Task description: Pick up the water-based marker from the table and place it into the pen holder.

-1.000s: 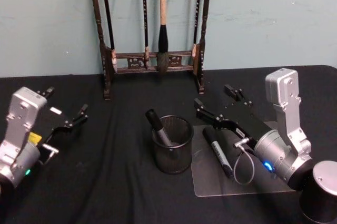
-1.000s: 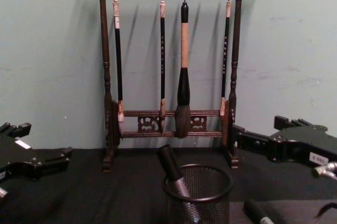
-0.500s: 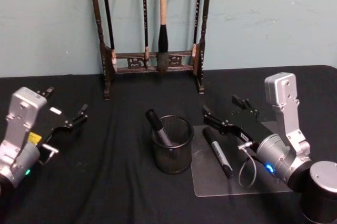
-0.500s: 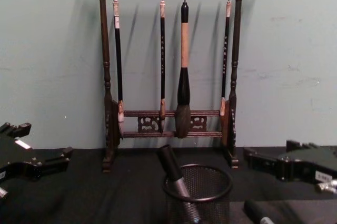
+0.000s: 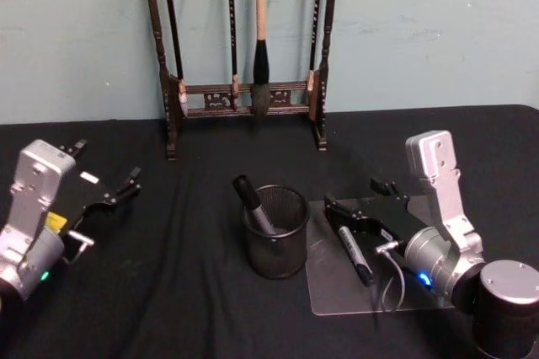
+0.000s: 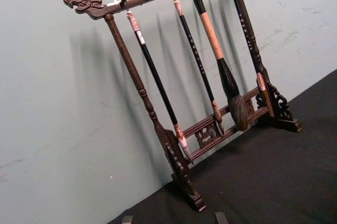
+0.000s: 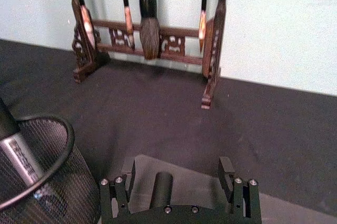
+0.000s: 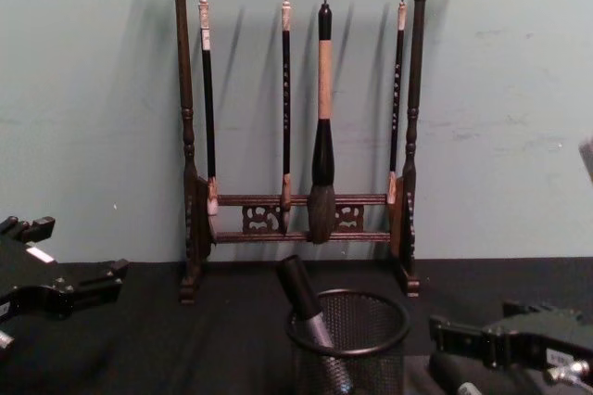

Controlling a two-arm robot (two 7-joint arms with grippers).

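Observation:
A black water-based marker [image 5: 355, 254] lies on a clear mat [image 5: 337, 296] just right of the black mesh pen holder [image 5: 275, 233]. My right gripper [image 5: 352, 193] is open and low over the marker's far end. In the right wrist view its fingers [image 7: 226, 170] stand either side of that marker end [image 7: 163, 184], with gaps on both sides. Another dark marker [image 5: 253, 206] leans inside the pen holder [image 8: 347, 344], also in the right wrist view [image 7: 21, 153]. My left gripper [image 5: 105, 165] is parked open at the table's left.
A tall dark wooden brush rack [image 5: 244, 98] with hanging brushes stands at the back of the black table, against the wall. The rack [image 7: 152, 40] is well beyond the right gripper. Bare black cloth lies between the left gripper and the pen holder.
My right gripper has drawn back toward me and come down, from beyond the marker to astride its far end. The left arm, both markers and the pen holder have not moved.

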